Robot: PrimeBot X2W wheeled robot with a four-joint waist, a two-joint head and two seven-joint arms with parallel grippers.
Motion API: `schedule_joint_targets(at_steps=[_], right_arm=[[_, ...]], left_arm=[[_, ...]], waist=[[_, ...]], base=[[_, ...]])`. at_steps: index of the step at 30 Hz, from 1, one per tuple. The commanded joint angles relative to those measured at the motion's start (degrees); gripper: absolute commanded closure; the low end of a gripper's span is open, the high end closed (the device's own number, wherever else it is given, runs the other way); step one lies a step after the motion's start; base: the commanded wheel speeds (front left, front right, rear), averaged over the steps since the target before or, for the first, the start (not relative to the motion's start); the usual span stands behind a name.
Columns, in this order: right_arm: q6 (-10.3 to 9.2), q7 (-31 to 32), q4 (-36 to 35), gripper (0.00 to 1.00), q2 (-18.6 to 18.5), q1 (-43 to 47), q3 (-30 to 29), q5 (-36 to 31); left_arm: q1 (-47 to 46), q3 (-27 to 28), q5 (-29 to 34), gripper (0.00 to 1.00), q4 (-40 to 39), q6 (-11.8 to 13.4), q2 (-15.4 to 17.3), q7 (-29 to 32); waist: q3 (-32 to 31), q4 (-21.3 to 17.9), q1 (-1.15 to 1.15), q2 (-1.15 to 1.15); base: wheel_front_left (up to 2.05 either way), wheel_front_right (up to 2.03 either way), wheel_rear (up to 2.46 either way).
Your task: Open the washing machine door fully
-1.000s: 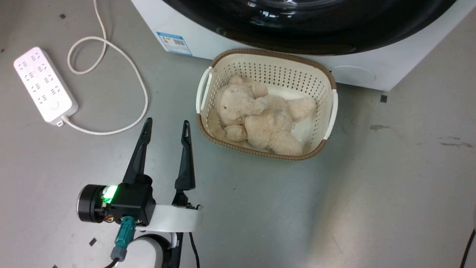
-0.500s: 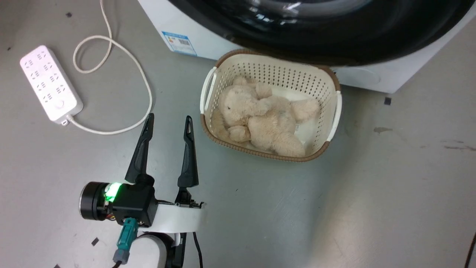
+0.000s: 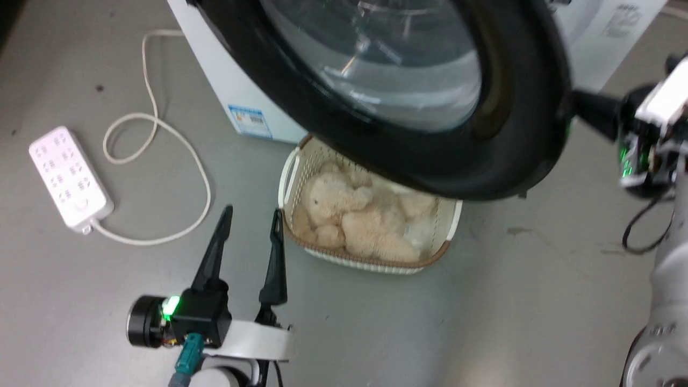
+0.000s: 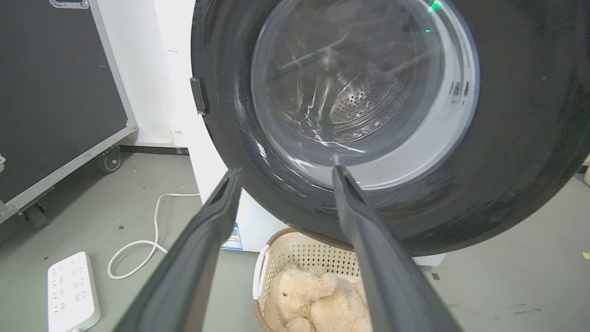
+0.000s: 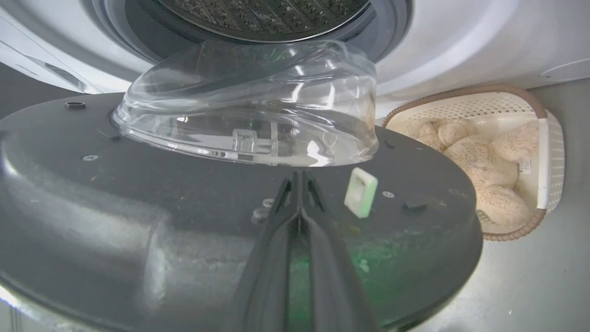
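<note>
The washing machine door (image 3: 510,134), a glossy black disc with a clear glass bowl (image 5: 258,106), stands swung partway out from the white washing machine (image 3: 226,86) and hangs over the basket. In the right wrist view my right gripper (image 5: 298,177) is shut, fingers together, lying against the door's grey inner face just below the bowl and beside a pale latch (image 5: 361,198). Its dark fingers (image 3: 591,110) reach behind the door's right rim. The steel drum (image 5: 262,14) shows behind the bowl. My left gripper (image 3: 252,212) is open and empty above the floor, left of the basket, facing the door's outer face (image 4: 530,115).
A cream perforated basket (image 3: 293,166) holding a beige plush bear (image 3: 355,215) sits on the floor under the door. A white power strip (image 3: 70,177) and its looped cord (image 3: 199,177) lie to the left. A black wheeled case (image 4: 55,92) stands left of the machine.
The head camera has tilted up and shifted. The door has swung out over the basket, and my right arm now shows at the door's right rim. The left gripper stays open.
</note>
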Motion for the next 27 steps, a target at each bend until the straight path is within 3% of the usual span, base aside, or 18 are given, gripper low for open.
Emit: schedule_joint_targets(at_steps=[1,3,6,19,23,27], right_arm=[[0.07,0.61,-0.74,1.00,0.20,1.53,0.43,0.90],[0.07,2.41,-0.92,1.00,0.27,4.99,4.53,6.26],[0.07,2.49,-0.56,1.00,0.28,7.16,8.25,10.10],[0.07,-2.29,-6.59,1.00,0.30,22.78,40.49,33.61],[0.07,-6.01,-9.85,1.00,0.30,26.12,49.01,38.11],[0.07,-9.56,-11.05,1.00,0.30,27.75,53.82,40.27]], left_arm=[[0.73,0.23,-0.24,0.00,0.31,-0.32,0.08,-0.30],[1.93,-0.07,-0.75,0.00,1.92,-2.13,0.09,-0.30],[2.62,0.13,-0.87,0.00,2.50,-2.83,0.09,-0.30],[6.04,0.56,-0.48,0.00,3.94,-4.90,0.07,-0.30],[7.00,1.01,-0.52,0.00,4.03,-5.12,0.06,-0.30],[7.42,1.36,-0.45,0.00,4.07,-5.39,0.06,-0.30]], waist=[[-1.81,-0.57,0.01,0.00],[-3.49,-0.72,0.01,0.00],[-4.41,-1.01,0.01,0.00],[-9.63,-0.45,0.01,0.00],[-10.37,-0.03,0.01,0.00],[-10.77,0.43,0.01,0.00]], base=[[0.00,0.00,0.00],[0.00,0.00,0.00],[0.00,0.00,0.00],[0.00,0.00,0.00],[0.00,0.00,0.00],[0.00,0.00,0.00]])
